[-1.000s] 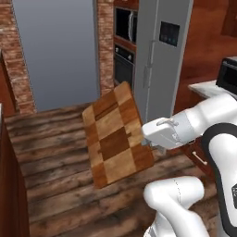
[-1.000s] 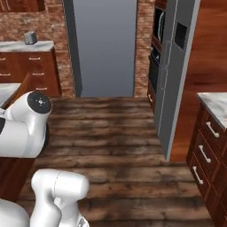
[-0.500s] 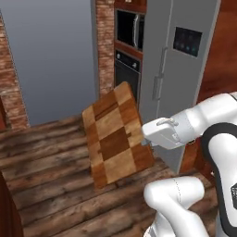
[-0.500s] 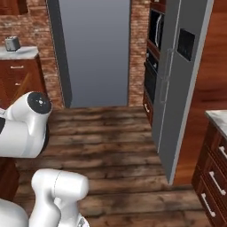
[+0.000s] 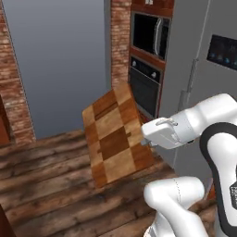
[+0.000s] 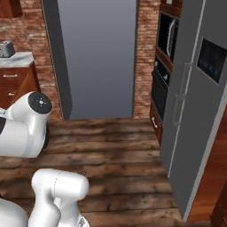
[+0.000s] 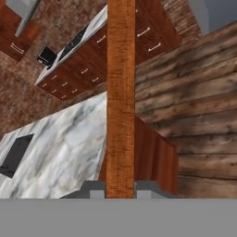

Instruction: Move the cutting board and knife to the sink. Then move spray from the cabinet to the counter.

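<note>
The cutting board [image 5: 115, 134], a patchwork of light and dark brown squares, hangs tilted in the air over the wooden floor. My gripper [image 5: 144, 141] is shut on its right edge. In the hand view the board's brown edge [image 7: 121, 92] runs straight up from between my two fingertips [image 7: 97, 190], with my gripper [image 7: 120, 192] clamped on it. A counter [image 7: 60, 148] of white-grey marble lies to the left of the board there. The knife, the sink and the spray are out of view.
A grey fridge [image 5: 203, 69] [image 6: 199, 111] stands close on the right, with a wall oven and microwave [image 5: 148, 60] beside it. A grey doorway [image 6: 97, 57] lies ahead. A toaster [image 6: 5, 48] sits on a far counter [image 6: 17, 58]. A black cooktop [image 7: 16, 155] is set into the marble.
The whole picture has shifted: the base has driven, and the fridge, oven and doorway now look larger and nearer. The board stays in my grip at the same tilt.
</note>
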